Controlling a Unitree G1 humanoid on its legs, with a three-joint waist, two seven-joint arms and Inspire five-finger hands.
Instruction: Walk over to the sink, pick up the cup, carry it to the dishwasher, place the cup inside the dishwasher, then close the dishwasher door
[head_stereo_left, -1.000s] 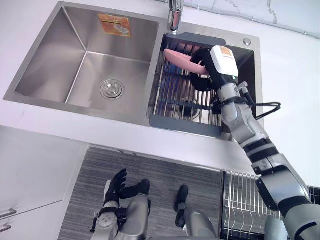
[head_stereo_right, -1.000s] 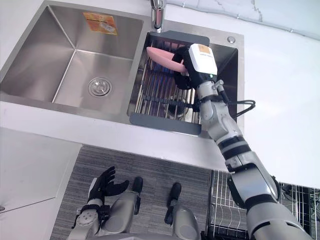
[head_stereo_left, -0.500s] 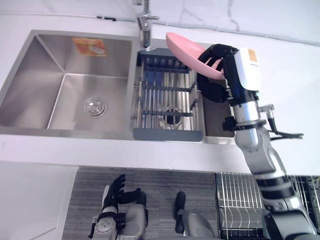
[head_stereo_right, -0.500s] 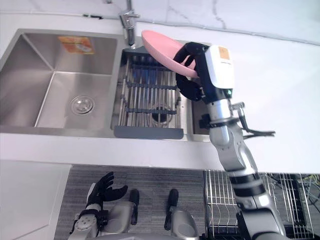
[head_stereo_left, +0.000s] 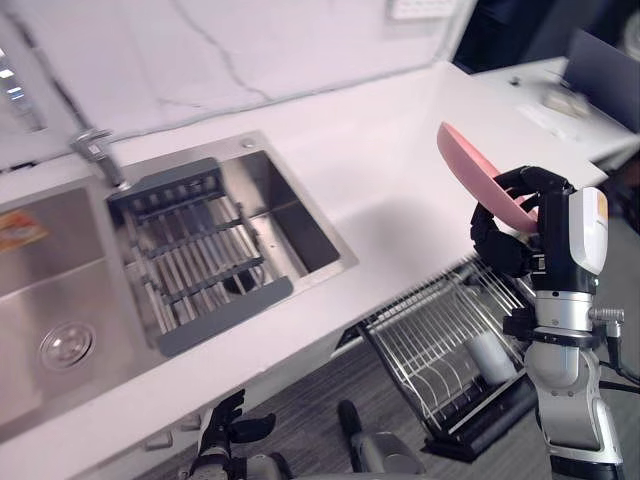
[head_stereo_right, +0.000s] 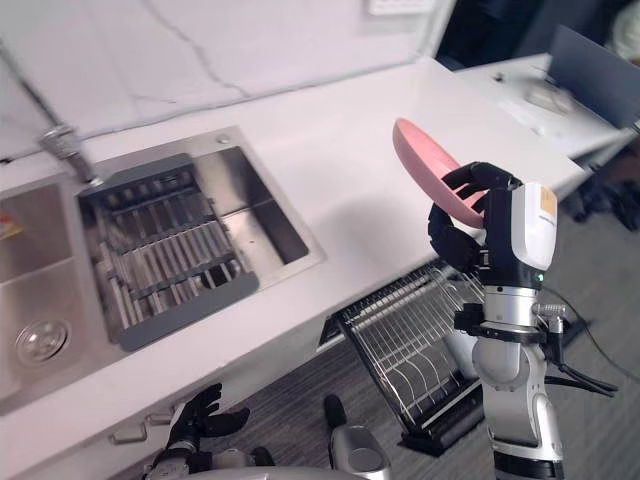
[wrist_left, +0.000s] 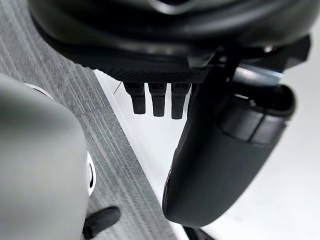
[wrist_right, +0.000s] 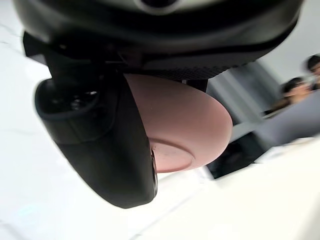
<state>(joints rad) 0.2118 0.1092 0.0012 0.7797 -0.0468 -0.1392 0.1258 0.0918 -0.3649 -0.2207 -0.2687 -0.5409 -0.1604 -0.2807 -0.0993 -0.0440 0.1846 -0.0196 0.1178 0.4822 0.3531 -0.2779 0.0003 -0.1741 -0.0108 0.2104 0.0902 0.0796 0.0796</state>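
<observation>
Left hand (head_stereo_left: 226, 424) hangs low at the left, over the grey floor (head_stereo_left: 320, 392), with its fingers (wrist_left: 157, 102) straight and slack and nothing in them.

At the far left of the counter (head_stereo_left: 370, 170) is a steel sink (head_stereo_left: 40, 285). An orange label (head_stereo_left: 18, 229) is stuck on the back wall of its left basin, and its print is too small to read. A round drain (head_stereo_left: 62, 345) sits in the floor of that basin. A chrome tap (head_stereo_left: 98, 152) stands behind the divider. The right basin carries a grey slatted rack (head_stereo_left: 190, 255) lying across it, with nothing on it. Right of the sink, the white counter runs bare up to a marbled wall.

Below the counter's front edge, further right, a wire dish rack (head_stereo_left: 425, 345) juts out over the floor. A pale, rounded thing (head_stereo_left: 490, 355) lies in it, just beside the right arm; it may be a cup, but the view does not settle it.

At the right, the right hand (head_stereo_left: 505, 228) is raised near the counter's right end, higher than the wire rack. Its fingers and thumb (wrist_right: 115, 150) are curled round the rim of a pink bowl (head_stereo_left: 472, 168). That bowl, not a cup, is what the hand carries. It is tilted steeply on edge, clear of the counter and well apart from the sink. The wrist view shows the bowl's foot ring.
</observation>
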